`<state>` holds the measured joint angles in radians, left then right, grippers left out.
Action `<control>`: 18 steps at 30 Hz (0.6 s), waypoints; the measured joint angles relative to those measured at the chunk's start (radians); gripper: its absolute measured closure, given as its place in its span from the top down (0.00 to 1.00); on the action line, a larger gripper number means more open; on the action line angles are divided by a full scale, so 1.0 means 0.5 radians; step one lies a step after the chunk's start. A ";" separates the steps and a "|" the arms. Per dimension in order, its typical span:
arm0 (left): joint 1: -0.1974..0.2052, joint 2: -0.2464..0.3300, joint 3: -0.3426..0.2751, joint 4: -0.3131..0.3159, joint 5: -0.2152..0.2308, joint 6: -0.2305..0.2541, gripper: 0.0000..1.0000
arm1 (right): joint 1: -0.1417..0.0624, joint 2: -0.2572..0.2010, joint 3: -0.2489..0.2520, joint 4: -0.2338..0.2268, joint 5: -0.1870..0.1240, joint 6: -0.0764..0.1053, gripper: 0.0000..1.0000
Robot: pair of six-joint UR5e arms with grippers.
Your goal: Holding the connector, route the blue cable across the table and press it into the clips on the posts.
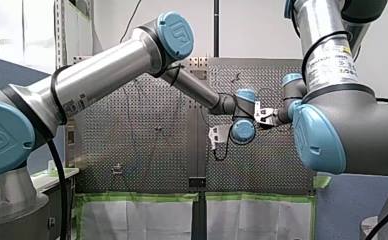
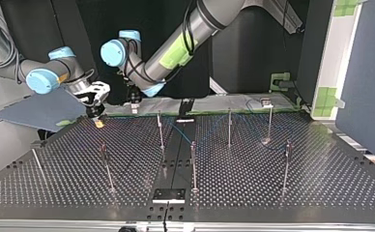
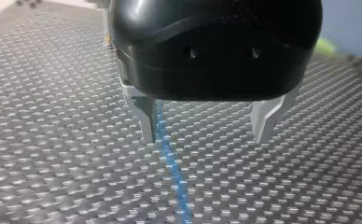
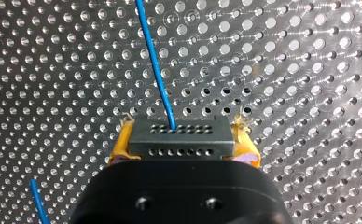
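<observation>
In the right wrist view my right gripper (image 4: 183, 126) has its yellow pads shut on a grey connector (image 4: 184, 144) pierced with small holes. The blue cable (image 4: 153, 60) leaves the connector's face and runs away over the perforated table. In the left wrist view my left gripper (image 3: 206, 140) hangs open just above the table. The blue cable (image 3: 172, 158) passes close beside one metal finger (image 3: 146, 121), not gripped. In the top view my right gripper (image 2: 97, 116) is low at the far left of the table, with my left gripper (image 2: 135, 96) a little to its right.
Several thin upright posts stand about the table, such as one post (image 2: 160, 130) near the middle and another post (image 2: 287, 166) at the top view's right. A black plate (image 2: 168, 195) lies at the near edge. A grey-blue panel (image 2: 36, 108) leans at the far left.
</observation>
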<state>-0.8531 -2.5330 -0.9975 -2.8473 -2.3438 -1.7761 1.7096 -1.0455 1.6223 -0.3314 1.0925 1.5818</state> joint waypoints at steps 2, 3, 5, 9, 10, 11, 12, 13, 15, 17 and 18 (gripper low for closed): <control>0.010 -0.002 0.034 0.035 -0.002 0.000 1.00 | 0.000 0.000 0.000 0.000 0.000 0.000 0.00; 0.014 -0.002 0.044 0.048 -0.001 0.000 1.00 | 0.000 0.000 0.000 0.000 0.000 0.000 0.00; 0.025 -0.004 0.057 0.071 0.002 0.000 1.00 | 0.000 0.000 0.000 0.000 0.000 0.000 0.00; 0.051 -0.005 0.064 0.085 0.035 -0.003 1.00 | 0.000 0.000 0.000 -0.002 0.000 0.000 0.00; 0.056 -0.006 0.065 0.084 0.044 -0.004 1.00 | -0.001 0.000 0.000 -0.002 0.000 0.000 0.00; 0.062 -0.006 0.065 0.078 0.057 -0.005 1.00 | -0.001 0.000 0.000 -0.003 0.000 0.000 0.00; 0.066 -0.006 0.065 0.073 0.066 -0.005 1.00 | -0.002 0.000 0.000 -0.002 0.000 0.000 0.00; 0.071 -0.007 0.065 0.068 0.073 -0.006 1.00 | -0.002 0.000 0.000 -0.003 0.000 0.000 0.00; 0.084 -0.015 0.070 0.059 0.087 -0.006 1.00 | -0.003 0.000 0.000 -0.003 -0.001 0.000 0.00; 0.098 -0.040 0.089 0.039 0.098 -0.010 1.00 | -0.003 0.000 0.000 -0.003 -0.002 0.000 0.00; 0.103 -0.055 0.102 0.027 0.102 -0.014 1.00 | -0.003 0.000 0.000 -0.003 -0.006 0.000 0.00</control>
<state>-0.8018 -2.5603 -0.9466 -2.8337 -2.2930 -1.7830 1.7083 -1.0456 1.6223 -0.3328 1.0895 1.5818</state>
